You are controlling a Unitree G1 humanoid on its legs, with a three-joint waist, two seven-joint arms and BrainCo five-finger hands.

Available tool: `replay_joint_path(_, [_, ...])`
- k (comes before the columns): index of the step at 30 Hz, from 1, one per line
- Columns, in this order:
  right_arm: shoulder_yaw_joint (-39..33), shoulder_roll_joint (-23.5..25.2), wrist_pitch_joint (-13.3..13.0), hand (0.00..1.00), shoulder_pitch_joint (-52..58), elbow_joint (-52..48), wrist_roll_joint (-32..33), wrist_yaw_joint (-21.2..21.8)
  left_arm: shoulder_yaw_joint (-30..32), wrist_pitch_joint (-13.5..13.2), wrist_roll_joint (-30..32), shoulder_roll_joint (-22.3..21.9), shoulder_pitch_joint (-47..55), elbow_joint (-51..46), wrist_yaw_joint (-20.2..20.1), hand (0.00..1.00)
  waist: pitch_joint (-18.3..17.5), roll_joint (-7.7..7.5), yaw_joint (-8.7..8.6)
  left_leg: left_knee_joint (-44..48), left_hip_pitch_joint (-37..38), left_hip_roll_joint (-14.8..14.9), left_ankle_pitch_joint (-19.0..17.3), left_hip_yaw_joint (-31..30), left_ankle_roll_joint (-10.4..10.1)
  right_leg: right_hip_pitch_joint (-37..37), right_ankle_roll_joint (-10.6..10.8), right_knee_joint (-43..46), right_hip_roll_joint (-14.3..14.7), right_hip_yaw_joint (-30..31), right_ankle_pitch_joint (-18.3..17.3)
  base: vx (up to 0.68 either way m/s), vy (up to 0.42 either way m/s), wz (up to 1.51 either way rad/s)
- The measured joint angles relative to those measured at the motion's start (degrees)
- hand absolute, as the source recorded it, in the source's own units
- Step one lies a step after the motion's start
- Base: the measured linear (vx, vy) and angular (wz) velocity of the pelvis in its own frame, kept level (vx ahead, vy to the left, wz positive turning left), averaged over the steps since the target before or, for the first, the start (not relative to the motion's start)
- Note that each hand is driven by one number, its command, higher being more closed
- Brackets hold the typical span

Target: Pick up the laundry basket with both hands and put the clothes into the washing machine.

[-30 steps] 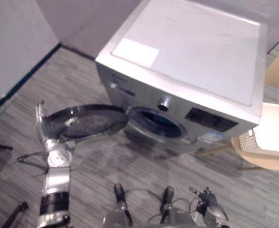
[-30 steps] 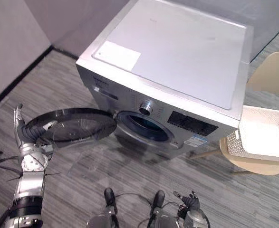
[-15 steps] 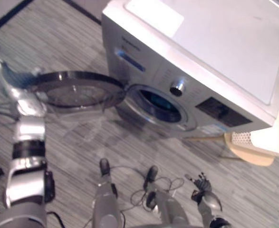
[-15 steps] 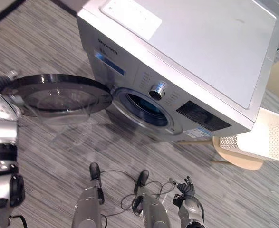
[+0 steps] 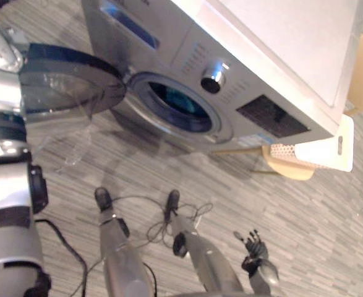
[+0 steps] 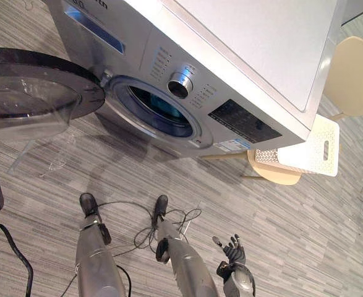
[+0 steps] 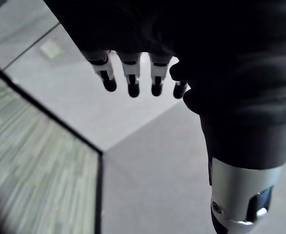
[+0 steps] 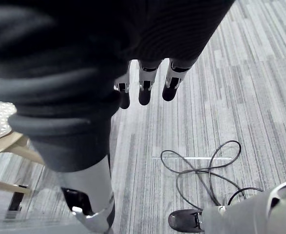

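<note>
Front-loading washing machine (image 6: 243, 55) on a grey plank floor (image 6: 292, 216). Its round door (image 6: 33, 93) is swung wide to the left, leaving the drum opening (image 6: 159, 108) unobstructed. The white perforated laundry basket (image 6: 308, 145) rests on a beige chair (image 6: 274, 175) just right of the machine, well apart from both hands; its contents cannot be made out. The right hand (image 6: 232, 250) hangs low at near right, fingers straight and empty. The right wrist view adds the chair's legs beside that hand. The left wrist view shows the left hand (image 7: 131, 78), fingers extended and holding nothing, before a wall (image 7: 147, 170) corner.
</note>
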Motion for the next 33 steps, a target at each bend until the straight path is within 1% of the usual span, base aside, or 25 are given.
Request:
replay_joint_path(1, [-0.1,0.0,0.3,0.00,0.2,-0.3,0.3,0.3,0.8,-1.1,-1.1,-0.8,0.2,-0.9,-1.4,0.00,0.0,-0.06,-0.04,0.3,-0.3,0.1,0.0,0.0,0.0,0.1,0.0,-0.6,0.1,0.1,0.0,0.15,0.148,-0.08])
replay_joint_path(2, [-0.1,0.0,0.4,0.00,0.2,-0.8,0.4,0.5,1.3,-1.2,-1.8,-1.5,0.4,-1.0,-2.8,0.00,0.1,0.02,-0.10,0.5,-0.2,0.1,0.2,0.1,-0.1,0.1,0.0,-0.6,0.1,0.3,0.0,0.16,0.160,-0.08])
replay_joint_path(4, [-0.1,0.0,0.6,0.00,0.2,-1.3,0.7,1.3,1.4,-2.3,-1.8,-3.0,1.8,-1.4,-4.2,0.00,0.1,0.08,-0.13,0.8,0.1,0.0,0.4,0.3,0.0,0.4,0.0,-0.6,0.0,0.3,-0.1,0.14,0.176,-0.03])
replay_joint_path(6, [-0.1,0.0,0.8,0.00,0.3,-1.7,1.7,1.6,1.2,-2.9,-1.9,-6.4,3.8,-2.8,-5.1,0.00,0.3,0.26,-0.21,1.3,0.5,-0.4,0.4,0.4,-0.3,1.5,-1.3,-0.6,-0.5,0.2,-1.6,0.12,0.169,0.20])
replay_joint_path(8, [0.0,0.0,0.9,0.00,0.5,-1.7,1.9,1.6,1.2,-3.8,-1.9,-9.3,6.9,-3.8,-5.3,0.00,0.3,0.34,-0.19,1.3,1.9,-1.7,0.2,0.3,-0.4,3.2,-0.9,-0.5,-1.6,0.3,-4.5,0.10,0.126,0.33])
replay_joint_path(10, [0.1,-0.1,1.0,0.00,0.5,-1.5,1.9,1.6,1.5,-4.7,-3.3,-11.8,10.3,-4.8,-5.4,0.00,0.4,0.41,-0.09,1.3,3.5,-3.2,-0.1,0.5,-0.4,5.0,-1.3,-0.3,-2.9,0.4,-8.1,0.10,0.089,0.32])
replay_joint_path(11, [0.3,-0.2,1.1,0.00,0.5,-1.3,1.7,1.6,2.2,-5.1,-3.6,-13.3,12.5,-5.3,-5.9,0.00,0.4,0.57,-0.11,1.3,4.5,-4.2,-0.2,0.5,-0.5,6.1,-1.6,-0.1,-3.8,0.5,-10.7,0.09,0.052,0.23])
replay_joint_path(13, [0.3,-0.8,1.6,0.00,0.0,0.3,1.3,1.6,4.9,-6.6,-4.6,-16.6,17.1,-5.8,-6.4,0.00,0.1,2.65,0.03,0.2,6.5,-4.7,0.1,0.7,-0.8,6.6,-1.5,1.7,-4.2,0.5,-12.5,0.07,0.039,0.10])
replay_joint_path(15, [0.1,-1.3,2.7,0.00,-1.2,3.9,-0.1,1.5,6.7,-6.9,-4.5,-19.0,22.3,-5.8,-6.5,0.00,-0.4,3.69,-0.30,-2.9,11.2,-6.6,1.1,1.6,-1.2,8.1,-1.8,3.6,-5.2,1.0,-14.0,0.08,0.042,-0.02])
replay_joint_path(16, [-0.2,-2.3,3.2,0.00,-1.4,6.2,-1.3,1.5,7.9,-7.3,-5.0,-21.6,26.2,-5.7,-6.5,0.00,-1.3,5.01,-0.55,-5.0,13.9,-7.9,1.8,2.2,-1.4,9.0,-1.6,4.7,-6.1,1.4,-15.1,0.11,0.049,0.01])
replay_joint_path(17, [-0.5,-3.6,3.8,0.00,-1.4,8.2,-2.3,1.4,8.1,-7.6,-5.4,-24.5,30.0,-5.7,-6.5,0.00,-2.9,6.38,-0.92,-8.1,16.4,-9.7,2.6,3.0,-0.8,9.4,-1.1,5.8,-7.3,1.8,-16.3,0.12,0.057,0.05])
replay_joint_path(18, [-0.5,-4.0,4.0,0.00,-1.4,8.5,-2.7,1.4,8.1,-7.8,-5.6,-25.2,31.0,-5.7,-6.6,0.00,-3.4,6.71,-1.12,-9.0,17.1,-10.3,2.9,3.1,-0.9,9.4,-1.0,6.0,-7.6,1.9,-16.5,0.10,0.064,0.06])
replay_joint_path(19, [-0.5,-5.3,4.8,0.00,-1.6,9.4,-3.9,1.5,7.7,-8.1,-5.8,-27.4,35.1,-5.7,-7.4,0.00,-5.3,8.26,-1.89,-12.6,19.7,-12.3,4.3,3.7,-0.5,9.6,-0.5,6.8,-8.9,2.3,-17.2,0.09,0.070,0.02])
replay_joint_path(20, [-1.9,-5.9,5.1,0.00,-1.6,9.7,-5.1,1.5,7.3,-8.0,-6.4,-29.5,38.3,-4.7,-7.9,0.00,-6.4,9.84,-2.16,-16.0,22.8,-14.0,5.7,4.4,-0.2,10.7,0.0,7.1,-9.8,2.8,-17.6,0.11,0.108,-0.04])
replay_joint_path(21, [-3.1,-6.1,5.2,0.00,-1.6,10.2,-5.6,1.5,6.0,-7.9,-7.4,-31.2,41.6,-2.6,-9.0,0.00,-7.6,11.04,-2.09,-18.7,25.6,-15.3,6.2,5.4,0.2,12.0,0.6,7.1,-10.4,3.5,-18.0,0.09,0.091,-0.05])
replay_joint_path(22, [-3.7,-6.1,5.3,0.00,-1.6,10.3,-5.8,1.5,5.1,-7.8,-7.7,-32.2,43.2,-1.1,-9.3,0.00,-8.1,11.53,-2.13,-19.6,26.9,-15.8,6.3,5.7,0.3,12.7,0.8,7.1,-10.5,3.6,-18.2,0.09,0.103,-0.05])
replay_joint_path(23, [-4.3,-6.0,5.3,0.00,-1.6,10.9,-6.5,1.5,2.4,-6.4,-9.1,-34.3,46.5,2.8,-10.6,0.00,-9.5,12.35,-2.48,-21.2,29.1,-16.7,6.4,6.2,0.3,14.2,1.3,7.0,-11.1,3.8,-18.6,0.09,0.088,0.00])
replay_joint_path(25, [-4.8,-5.6,5.8,0.00,-1.5,12.2,-7.6,1.6,-1.6,-7.1,-12.0,-37.6,51.4,3.4,-12.4,0.00,-11.8,12.46,-3.06,-23.0,31.7,-18.0,6.4,6.6,0.3,16.1,1.9,6.6,-11.9,4.0,-19.1,0.11,0.099,0.08])
replay_joint_path(26, [-5.1,-5.1,6.2,0.00,-1.4,12.6,-7.8,1.5,-4.0,-7.0,-12.5,-39.5,52.3,2.8,-11.8,0.00,-12.9,12.14,-3.22,-23.9,33.2,-18.6,6.3,6.6,0.4,17.3,2.2,6.5,-12.4,3.9,-19.3,0.08,0.072,0.12])
replay_joint_path(27, [-5.1,-4.7,6.2,0.00,-1.4,12.8,-7.8,1.5,-5.7,-6.6,-12.5,-39.5,52.6,2.7,-11.5,0.00,-13.4,11.85,-3.40,-24.0,33.7,-18.9,6.2,6.5,0.5,17.7,2.4,6.4,-12.7,3.9,-19.5,0.10,0.082,0.08])
replay_joint_path(28, [-5.1,-4.0,6.1,0.00,-1.4,12.8,-7.8,1.5,-10.4,-6.1,-12.3,-39.0,54.0,1.9,-11.3,0.00,-14.4,11.36,-3.93,-24.0,34.4,-19.5,6.1,6.7,0.7,18.3,2.6,6.1,-13.3,3.9,-19.7,0.09,0.073,0.06])
replay_joint_path(29, [-5.1,-3.5,6.1,0.00,-1.3,12.8,-7.8,1.4,-14.8,-6.0,-12.3,-38.3,56.6,-1.4,-11.3,0.00,-15.3,11.18,-4.73,-24.0,34.6,-20.0,5.7,6.6,1.2,19.1,2.8,5.6,-13.7,3.8,-19.7,0.10,0.065,0.05])
replay_joint_path(30, [-5.1,-3.5,6.1,0.00,-1.2,12.8,-7.8,1.3,-16.4,-5.9,-12.3,-38.4,58.3,-4.0,-11.3,0.00,-15.6,11.14,-4.98,-24.0,34.6,-20.3,5.6,6.7,1.3,19.3,2.9,5.4,-14.0,3.8,-19.6,0.10,0.063,0.06])
replay_joint_path(32, [-5.1,-3.4,6.1,0.00,-0.9,12.9,-7.8,0.8,-19.6,-6.1,-12.9,-38.9,64.6,-18.3,-11.5,0.00,-15.8,11.21,-4.95,-24.0,34.6,-21.3,5.5,6.5,1.5,19.5,3.0,5.1,-15.0,3.8,-19.5,0.10,0.056,0.05])
replay_joint_path(33, [-5.2,-3.2,6.0,0.00,-0.6,12.9,-7.7,-0.1,-19.7,-7.1,-14.0,-39.8,68.9,-29.2,-11.4,0.00,-15.9,11.44,-4.92,-24.0,34.9,-21.7,5.5,6.4,1.5,20.2,3.2,4.5,-15.2,3.6,-19.4,0.07,0.027,0.04])
